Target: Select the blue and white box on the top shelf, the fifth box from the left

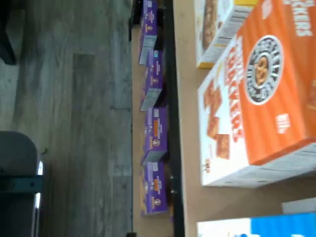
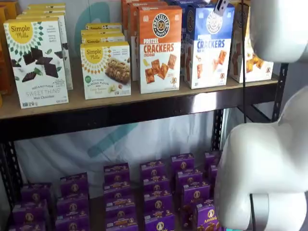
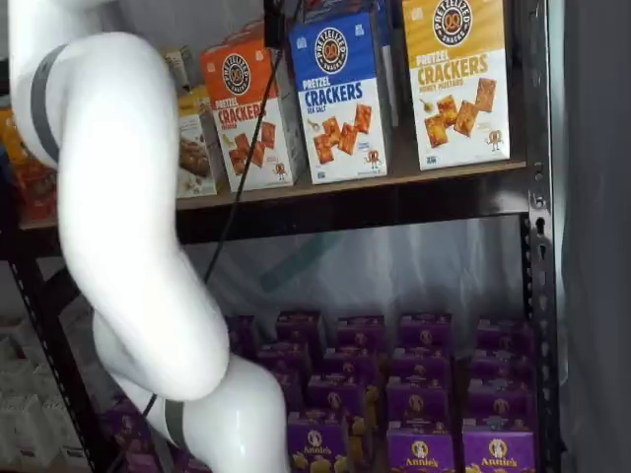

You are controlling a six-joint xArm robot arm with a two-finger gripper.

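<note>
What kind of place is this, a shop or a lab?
Probably a mock shop in a lab. Cracker cartons, like the blue and white box, face outward on the top shelf, small purple boxes fill the level below, and a white robot arm reaches in.

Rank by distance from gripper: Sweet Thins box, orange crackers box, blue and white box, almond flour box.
1. blue and white box, under the gripper
2. orange crackers box, next left
3. almond flour box, further left
4. Sweet Thins box, far left
</note>
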